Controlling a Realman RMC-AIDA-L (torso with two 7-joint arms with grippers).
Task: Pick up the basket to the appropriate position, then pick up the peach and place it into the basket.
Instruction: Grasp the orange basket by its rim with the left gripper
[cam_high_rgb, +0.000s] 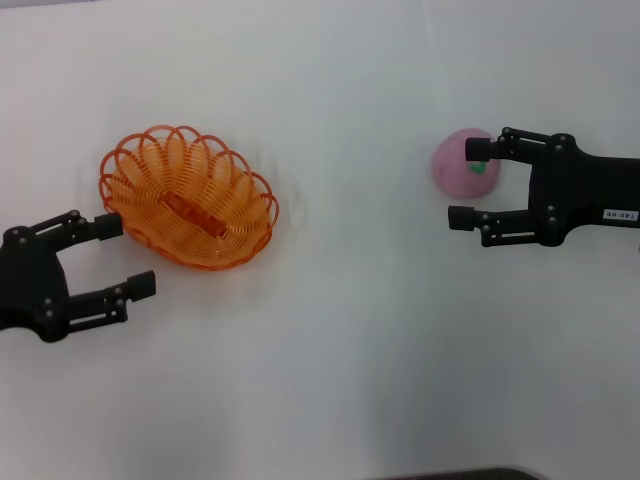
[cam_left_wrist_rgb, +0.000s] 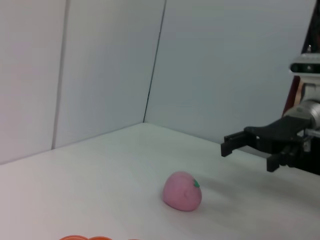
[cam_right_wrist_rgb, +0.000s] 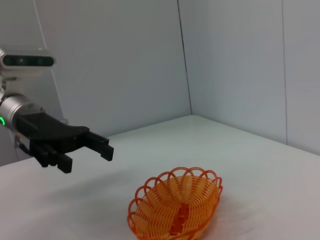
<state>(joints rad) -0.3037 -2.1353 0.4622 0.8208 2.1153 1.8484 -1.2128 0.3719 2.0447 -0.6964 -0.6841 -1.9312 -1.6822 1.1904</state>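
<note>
Basket (cam_high_rgb: 188, 198) near left edge, not grabbed yet; left gripper (cam_high_rgb: 125, 256) open beside it. Right gripper (cam_high_rgb: 468, 184) open by peach (cam_high_rgb: 457, 166), near right edge. Next: close on basket rim.

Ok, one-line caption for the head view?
Both grippers open: left gripper beside the empty basket, right gripper beside the peach.

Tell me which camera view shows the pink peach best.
The left wrist view: the round soft-pink peach sits whole and unblocked on the white table, green leaf mark visible. In the head view the right gripper overlaps the peach. The right wrist view lacks it.
</note>
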